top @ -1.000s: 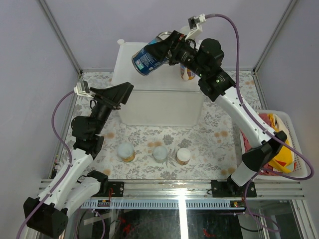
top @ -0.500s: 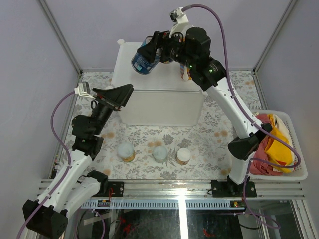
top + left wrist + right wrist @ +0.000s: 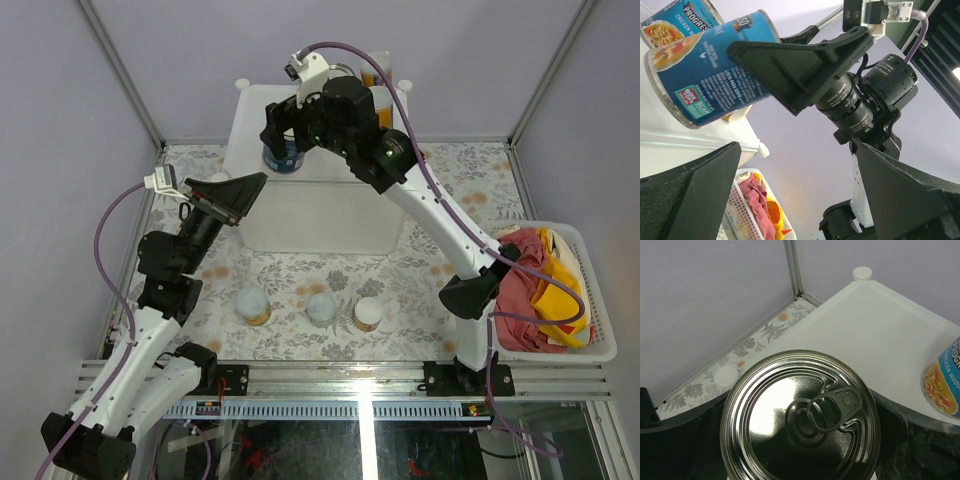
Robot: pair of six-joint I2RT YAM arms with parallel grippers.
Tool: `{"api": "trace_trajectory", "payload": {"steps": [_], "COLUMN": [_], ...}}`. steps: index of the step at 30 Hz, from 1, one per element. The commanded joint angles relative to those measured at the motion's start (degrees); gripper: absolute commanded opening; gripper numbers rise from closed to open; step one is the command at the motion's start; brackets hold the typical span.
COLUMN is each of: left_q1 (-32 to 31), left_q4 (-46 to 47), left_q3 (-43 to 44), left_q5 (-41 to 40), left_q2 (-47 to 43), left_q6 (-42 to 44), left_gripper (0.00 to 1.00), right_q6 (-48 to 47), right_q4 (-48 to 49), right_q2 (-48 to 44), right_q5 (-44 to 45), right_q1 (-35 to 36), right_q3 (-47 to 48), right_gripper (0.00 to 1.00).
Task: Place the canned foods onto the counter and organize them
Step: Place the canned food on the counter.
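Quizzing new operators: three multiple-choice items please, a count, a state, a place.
1. How many cans stand on the floral table before the counter? A two B three C five
2. The left end effector is: A open, empty B shut on a can C out of view
3. The right end effector's blue-labelled can is: A on the table B over the counter C in the left end effector
B, three pale tops in a row; A, jaws spread, nothing between; B, white top beneath it.
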Motion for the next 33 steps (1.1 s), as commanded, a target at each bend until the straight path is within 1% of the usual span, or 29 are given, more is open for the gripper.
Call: {"api": "trace_trajectory", "payload": {"steps": [1,14,33], "left_q1": [0.21,0.22,0.26], "left_q4": [-2.37,-5.02,-5.53], "left_q3": [2.69,3.34,4.20], "left_q5": [0.90,1.08,2.56], "left_q2": [-1.51,-2.46,-1.92], "left_q6": [3.61,5.36,6.42], "left_gripper": [1.00,1.00,1.00], "right_q6": [-5.35,-8.85,-8.33], "right_q4": [8.32,5.58,0.83], "right_q2": [-2.27,0.09,1.89], "right_q5": [7.00,14.20,20.35], "right_q1": [0.79,1.00,0.54], "right_q3": [6.99,10.00,12.98], "right_gripper": [0.00,0.00,0.00]}}
